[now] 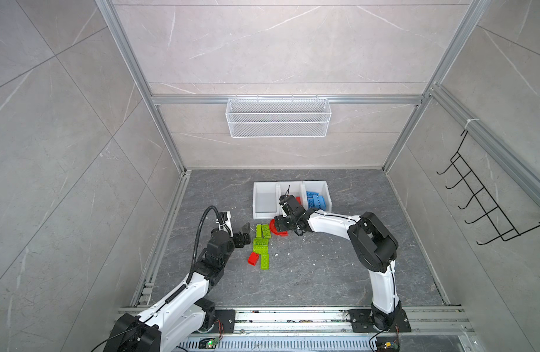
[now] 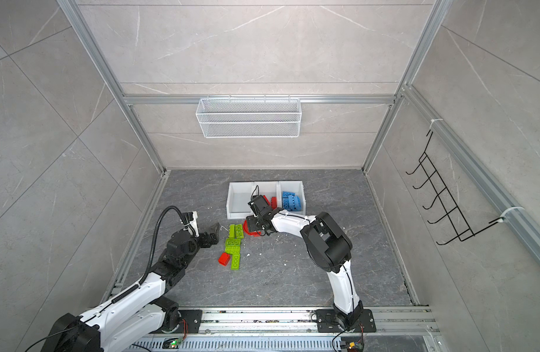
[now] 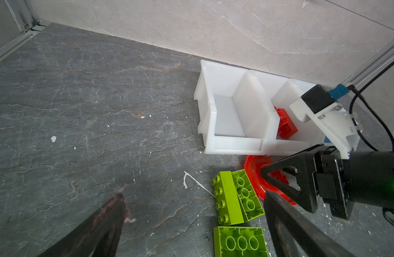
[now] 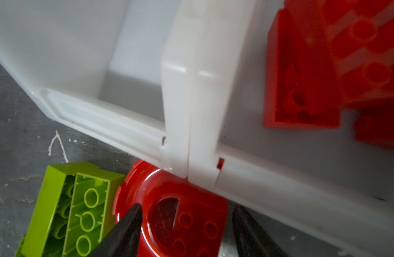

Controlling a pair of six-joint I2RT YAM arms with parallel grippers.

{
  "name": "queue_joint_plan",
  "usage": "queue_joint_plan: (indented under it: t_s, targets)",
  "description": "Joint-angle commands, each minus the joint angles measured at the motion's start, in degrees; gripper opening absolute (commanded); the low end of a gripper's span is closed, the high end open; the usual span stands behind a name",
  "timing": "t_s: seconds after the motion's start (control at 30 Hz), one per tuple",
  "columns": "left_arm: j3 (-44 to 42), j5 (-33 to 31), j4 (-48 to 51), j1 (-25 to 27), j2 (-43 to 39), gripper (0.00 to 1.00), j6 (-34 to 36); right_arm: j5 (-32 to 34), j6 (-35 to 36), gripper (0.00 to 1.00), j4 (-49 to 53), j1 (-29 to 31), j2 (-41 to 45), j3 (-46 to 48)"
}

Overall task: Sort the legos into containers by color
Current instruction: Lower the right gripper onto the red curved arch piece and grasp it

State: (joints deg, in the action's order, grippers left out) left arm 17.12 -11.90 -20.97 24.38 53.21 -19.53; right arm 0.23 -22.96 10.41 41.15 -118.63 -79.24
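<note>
On a grey stone-patterned tabletop, the right gripper hangs over a red arch piece that lies touching the low front lip of the containers, at the seam where the left bin meets the middle bin. Its jaws stand apart, one finger on each side of the arch, and the right wrist view shows a gap between one finger and the plastic, so nothing is gripped at this moment. The straddle looks like a bid to take the curved piece across its width, since the bin lip blocks any approach from the far side. Sorting appears well along: blue bricks fill the right bin, red bricks lie in the middle bin just behind the arch, and the left bin is bare, most likely meant for the lime green bricks. These lie in a loose cluster on the table between the arms, some with their hollow undersides up. One small red brick sits at the near edge of that cluster, just beside a green one. The left gripper hovers just beside the green bricks with its jaws spread wide and holding nothing, seemingly held back so the two arms do not crowd the same spot.
</note>
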Motion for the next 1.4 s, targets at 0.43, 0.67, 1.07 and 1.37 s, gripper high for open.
queue_joint_plan:
  t_s: [0.43,0.67,1.07,1.37]
  targets:
    - [0.54,-0.73,-1.20,-0.14,-0.64,0.99,-0.11,3.31,1.74,0.65,5.80,1.37,-4.91,-5.82]
    - [0.34,-0.92,-1.58,-0.14,-0.32,0.99,-0.22,4.38,1.59,0.62,6.47,1.65,-4.33,-3.95]
    - [0.28,-0.40,-1.79,-0.17,-0.55,0.99,-0.33,1.89,-1.03,0.51,0.15,1.57,2.79,3.52]
    - [0.44,-0.41,-1.70,-0.13,-0.54,0.99,-0.44,0.14,-2.04,0.46,-1.73,0.65,8.59,8.05]
